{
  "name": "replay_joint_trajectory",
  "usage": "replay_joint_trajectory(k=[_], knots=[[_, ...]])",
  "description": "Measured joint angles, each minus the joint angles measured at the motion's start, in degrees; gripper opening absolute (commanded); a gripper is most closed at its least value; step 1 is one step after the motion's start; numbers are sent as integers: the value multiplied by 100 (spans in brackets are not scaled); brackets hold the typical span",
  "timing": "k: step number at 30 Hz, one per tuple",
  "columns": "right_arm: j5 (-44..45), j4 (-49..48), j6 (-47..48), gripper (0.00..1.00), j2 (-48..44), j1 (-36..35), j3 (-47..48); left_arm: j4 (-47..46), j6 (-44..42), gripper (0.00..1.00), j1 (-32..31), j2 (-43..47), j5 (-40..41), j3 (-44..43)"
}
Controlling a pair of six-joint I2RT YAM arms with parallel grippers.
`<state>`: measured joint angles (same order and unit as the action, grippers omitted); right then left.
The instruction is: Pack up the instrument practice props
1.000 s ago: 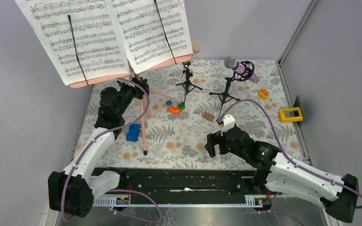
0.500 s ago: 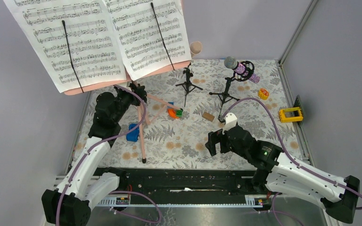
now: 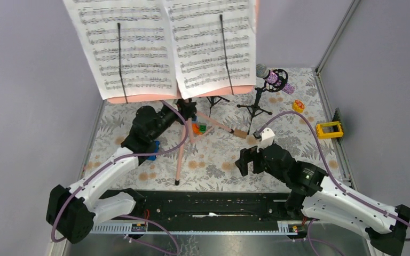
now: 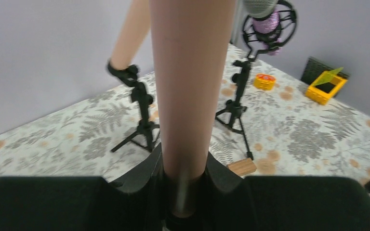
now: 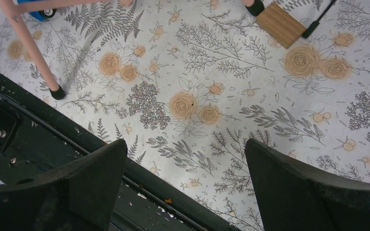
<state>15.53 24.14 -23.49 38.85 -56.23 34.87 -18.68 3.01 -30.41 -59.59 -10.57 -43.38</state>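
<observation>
Left pincer [image 4: 183, 171]: clamped on the sheet-music rack [image 4: 190, 72] pole
Right pincer [image 5: 185, 147]: spread wide above bench [image 5: 270, 110] (unchanged)
Shift: sheet-music rack carried rightward

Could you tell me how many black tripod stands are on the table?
2. One black tripod stand holds the pink microphone; the other, right of it, holds the purple glitter microphone. Others may hide behind the sheet music.
</observation>
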Motion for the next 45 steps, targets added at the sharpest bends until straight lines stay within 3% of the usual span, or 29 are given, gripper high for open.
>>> replay_joint_trajectory(k=[5, 13, 24, 33, 36, 40, 45], knots=[[175, 144, -109, 100, -315, 0, 4, -782, 31, 0, -723, -629, 282, -96], [459, 437, -293, 100, -688, 0, 107, -1954, 153, 0, -962, -1685, 643, -431], [503, 603, -398, 100, -667, 0, 129, -2179, -9, 0, -1185, -2146, 1768, -743], [503, 601, -400, 100, -553, 0, 129, -2363, -94, 0, -1147, -2146, 2002, -649], [501, 599, -398, 100, -544, 0, 129, -2435, -96, 13, -1123, -2114, 1947, -595], [490, 551, -396, 100, -533, -2, 129, -2367, -28, 50, -1088, -2041, 1880, -573], [470, 372, -393, 100, -525, 0, 129, -2210, 162, 58, -1001, -1923, 1867, -459]])
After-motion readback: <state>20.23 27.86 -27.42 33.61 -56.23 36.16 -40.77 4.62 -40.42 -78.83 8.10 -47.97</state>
